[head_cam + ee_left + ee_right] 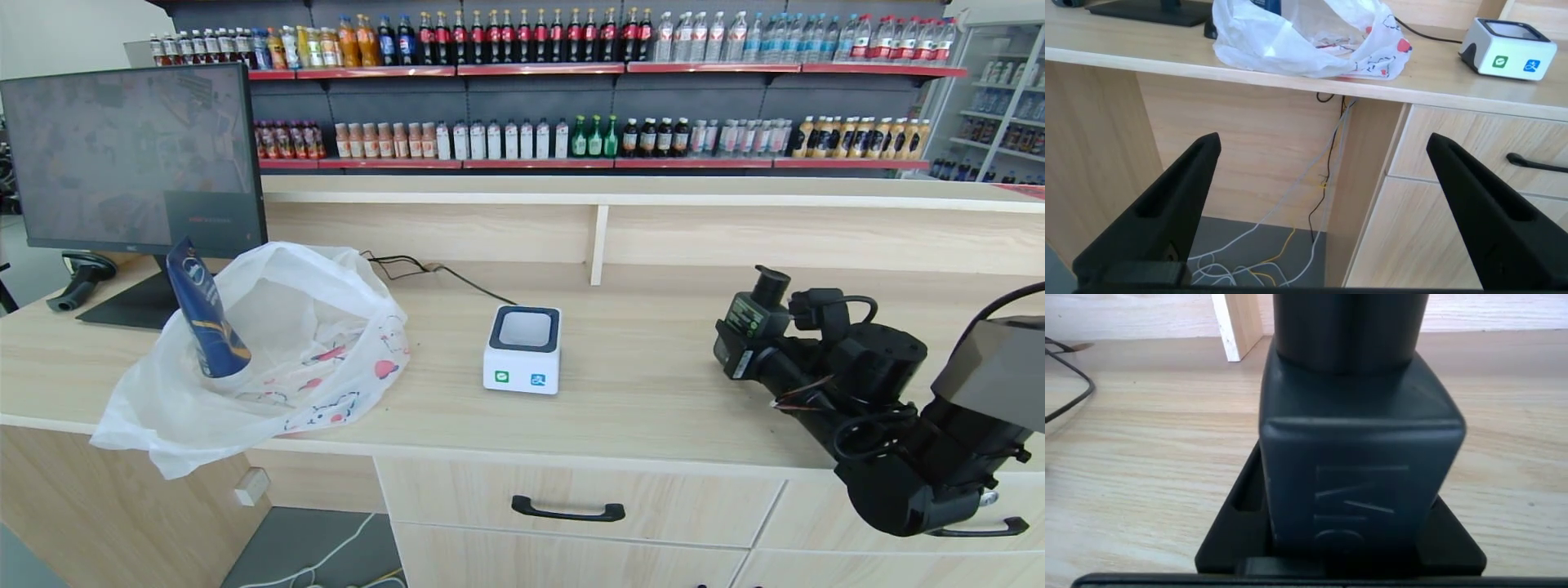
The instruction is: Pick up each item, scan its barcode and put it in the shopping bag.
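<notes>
- While your left gripper point(1323, 147) hangs in front of the counter point(653, 384), a little above its top edge, its jaws stand spread wide.
- On the counter's left end you have a monitor point(135, 155). Just beside it lies the white shopping bag point(326, 327), mouth open, its near side overhanging the front edge.
- A blue tube point(204, 314) stands tilted inside the bag.
- The white scanner point(522, 349) sits mid-counter, window facing up, apart from the bag.
- Well to the scanner's right, your right gripper point(1343, 555) pinches a dark bottle point(743, 327) over the counter top.
</notes>
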